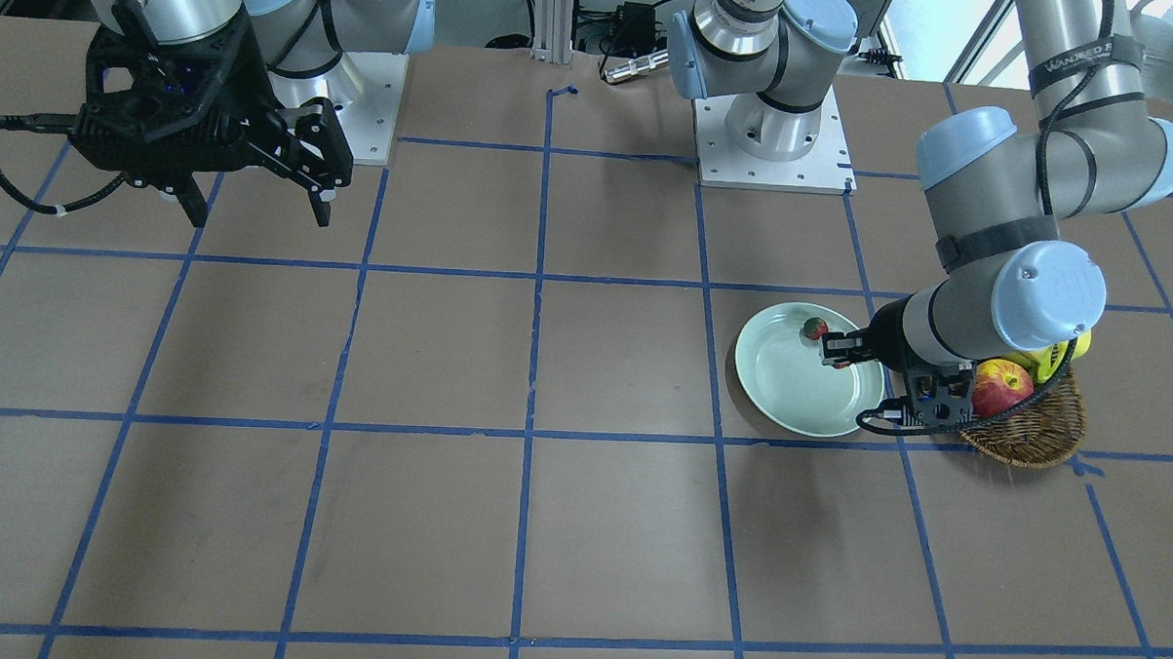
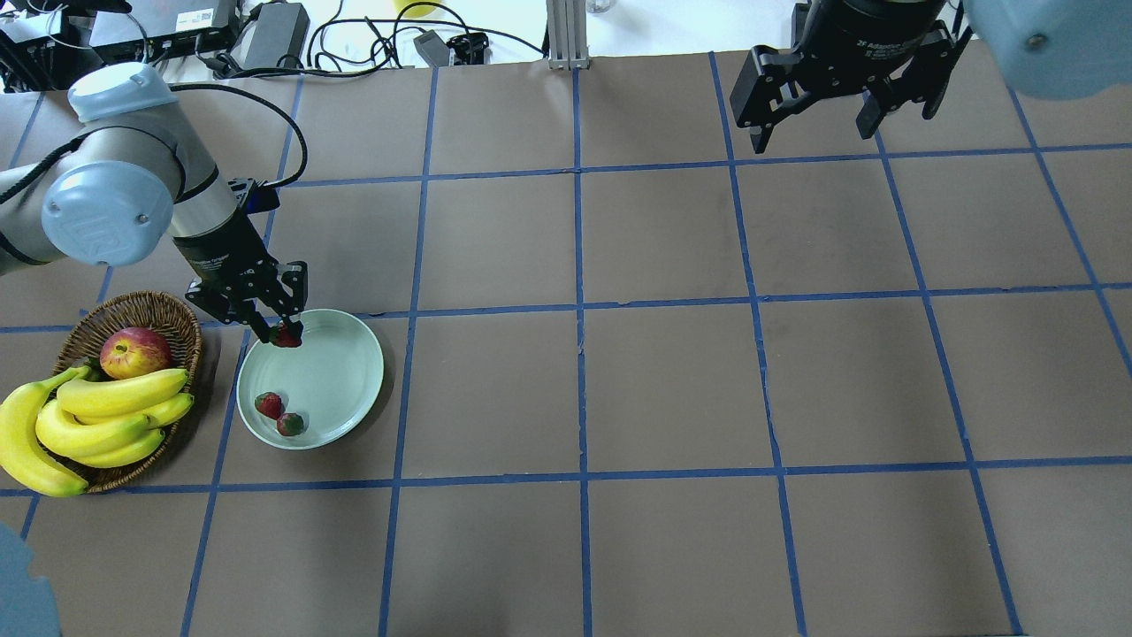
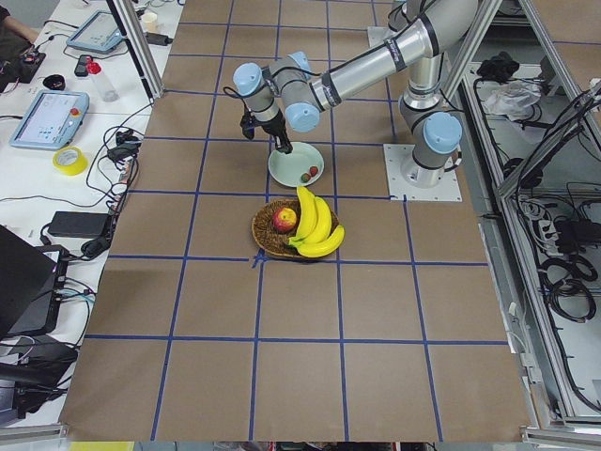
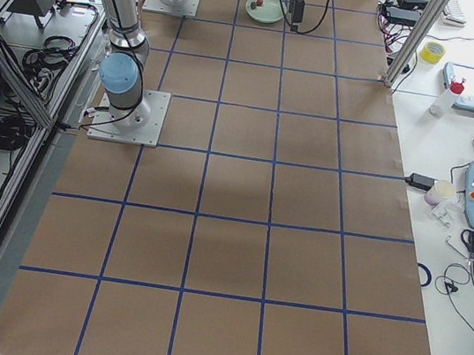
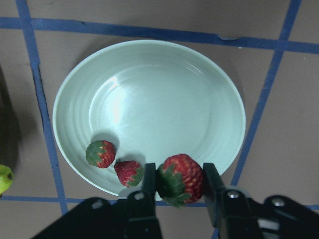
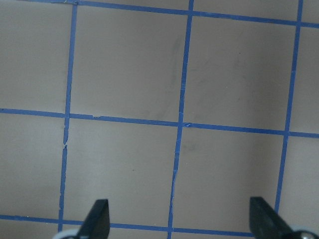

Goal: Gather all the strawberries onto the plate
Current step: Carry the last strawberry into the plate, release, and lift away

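Note:
My left gripper (image 2: 285, 334) is opening to let go of a red strawberry (image 5: 180, 178) just above the far left rim of the pale mint-green plate (image 2: 340, 367). Two more strawberries (image 2: 269, 405) (image 2: 290, 425) lie side by side inside the plate near its rim; they also show in the left wrist view (image 5: 101, 154) (image 5: 128, 173). In the front view the left gripper (image 1: 830, 353) is over the plate (image 1: 789, 400), and one strawberry (image 1: 816, 328) shows beside it. My right gripper (image 2: 814, 133) is open and empty, high over the far right of the table.
A brown wicker basket (image 2: 172, 320) stands just left of the plate, with a red-yellow apple (image 2: 134, 351) and a bunch of bananas (image 2: 106, 416) in it. The table (image 2: 672, 380) is brown with blue tape lines. Cables and boxes lie beyond its far edge.

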Action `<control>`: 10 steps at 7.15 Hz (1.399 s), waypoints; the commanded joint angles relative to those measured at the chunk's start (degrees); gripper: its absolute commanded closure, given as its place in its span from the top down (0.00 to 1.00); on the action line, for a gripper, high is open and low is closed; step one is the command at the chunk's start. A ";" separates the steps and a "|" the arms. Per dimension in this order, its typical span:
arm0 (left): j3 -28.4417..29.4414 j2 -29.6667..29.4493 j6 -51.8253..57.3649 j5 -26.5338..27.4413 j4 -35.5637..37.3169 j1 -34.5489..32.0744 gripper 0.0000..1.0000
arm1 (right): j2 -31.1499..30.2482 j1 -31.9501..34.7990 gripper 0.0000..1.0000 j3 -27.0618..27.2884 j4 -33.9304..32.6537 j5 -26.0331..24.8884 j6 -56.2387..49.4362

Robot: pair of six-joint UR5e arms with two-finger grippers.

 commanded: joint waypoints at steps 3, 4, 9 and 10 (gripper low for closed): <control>3.39 2.88 -0.10 0.50 -0.57 0.27 1.00 | 0.00 -0.06 1.00 0.00 -0.01 -0.06 0.00; 6.46 3.67 -0.02 0.33 -2.50 0.27 1.00 | 0.00 -0.06 1.00 0.00 -0.01 -0.06 0.00; 18.27 13.25 0.33 -0.73 -15.61 -4.36 1.00 | 0.00 0.03 1.00 0.00 -0.01 0.20 0.00; 17.58 14.65 0.33 -0.12 -15.61 -7.26 1.00 | 0.00 0.03 1.00 0.00 -0.01 0.20 0.00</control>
